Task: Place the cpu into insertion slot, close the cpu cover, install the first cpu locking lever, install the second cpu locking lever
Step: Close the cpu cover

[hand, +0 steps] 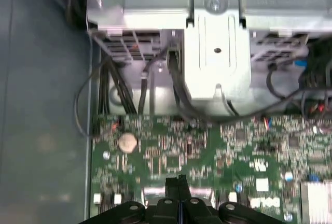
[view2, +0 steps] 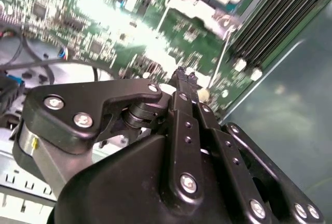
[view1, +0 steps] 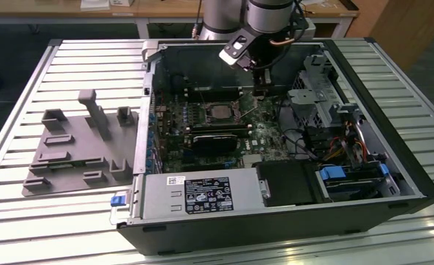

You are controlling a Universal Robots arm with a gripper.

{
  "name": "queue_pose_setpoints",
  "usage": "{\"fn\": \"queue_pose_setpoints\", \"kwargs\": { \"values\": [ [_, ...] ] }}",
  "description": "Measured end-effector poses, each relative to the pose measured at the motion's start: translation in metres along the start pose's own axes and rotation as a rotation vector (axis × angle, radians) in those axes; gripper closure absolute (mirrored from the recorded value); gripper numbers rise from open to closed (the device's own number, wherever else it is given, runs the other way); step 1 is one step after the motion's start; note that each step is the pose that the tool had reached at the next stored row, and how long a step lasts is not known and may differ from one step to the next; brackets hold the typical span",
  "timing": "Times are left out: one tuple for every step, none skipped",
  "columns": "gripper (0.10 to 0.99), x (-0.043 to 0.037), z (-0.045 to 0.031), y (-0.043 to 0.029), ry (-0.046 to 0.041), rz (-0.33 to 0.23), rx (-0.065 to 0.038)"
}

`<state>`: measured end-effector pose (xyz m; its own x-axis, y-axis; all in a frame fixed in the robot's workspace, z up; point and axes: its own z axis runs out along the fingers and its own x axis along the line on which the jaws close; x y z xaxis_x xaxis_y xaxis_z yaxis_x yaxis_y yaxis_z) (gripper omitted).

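We saw the computer case [view1: 290, 234] lying open on the slatted bench [view1: 25, 221], with a grey moulded fixture [view1: 69, 160] beside it toward the exterior view's left. The arm reached down into the case. The tool [view1: 263, 94] hung over the green motherboard [view1: 269, 135], near the insertion slot [view1: 203, 113] and on its exterior view's right. The cpu [view1: 219, 112] sat in that slot. In the second wrist view its pale metal top showed through the cut-out of the cpu cover [view2: 198, 10], which appeared to lie flat around it. A thin locking lever [view2: 220, 60] stood slanted up from the socket's edge, its free end near the fingertips [view2: 179, 76]; we could not tell whether they touched it. In both wrist views the tool's fingers were pressed together, with nothing visible between them. A coin cell [hand: 127, 141] lay on the board, apart from the tips.
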<state>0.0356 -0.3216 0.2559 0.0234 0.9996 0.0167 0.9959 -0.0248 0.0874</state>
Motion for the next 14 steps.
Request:
{"fn": "queue_pose_setpoints", "kwargs": {
  "values": [
    [0.980, 0.0001, 0.0003, 0.0034, 0.0000, 0.000, 0.000],
    [0.980, 0.0001, 0.0006, 0.0065, 0.0000, 0.000, 0.000],
    [0.980, 0.0002, 0.0008, 0.0093, 0.0000, 0.000, 0.000],
    [0.980, 0.0003, 0.0010, 0.0109, 0.0001, 0.000, 0.000],
    [0.980, 0.0003, 0.0013, 0.0119, 0.0001, 0.000, 0.000],
    [0.980, 0.0003, 0.0016, 0.0126, 0.0000, 0.000, 0.000],
    [0.980, 0.0003, 0.0021, 0.0132, 0.0000, 0.000, 0.000],
    [0.980, 0.0003, 0.0027, 0.0137, 0.0000, 0.000, 0.000],
    [0.980, 0.0003, 0.0034, 0.0141, 0.0000, 0.000, 0.000],
    [0.980, 0.0003, 0.0044, 0.0144, -0.0001, 0.000, 0.001],
    [0.980, 0.0003, 0.0056, 0.0146, -0.0001, 0.000, 0.001],
    [0.980, 0.0002, 0.0070, 0.0148, -0.0001, 0.000, 0.002],
    [0.980, 0.0002, 0.0086, 0.0148, -0.0001, 0.000, 0.003],
    [0.980, 0.0002, 0.0103, 0.0149, -0.0002, 0.000, 0.004]
  ]
}}
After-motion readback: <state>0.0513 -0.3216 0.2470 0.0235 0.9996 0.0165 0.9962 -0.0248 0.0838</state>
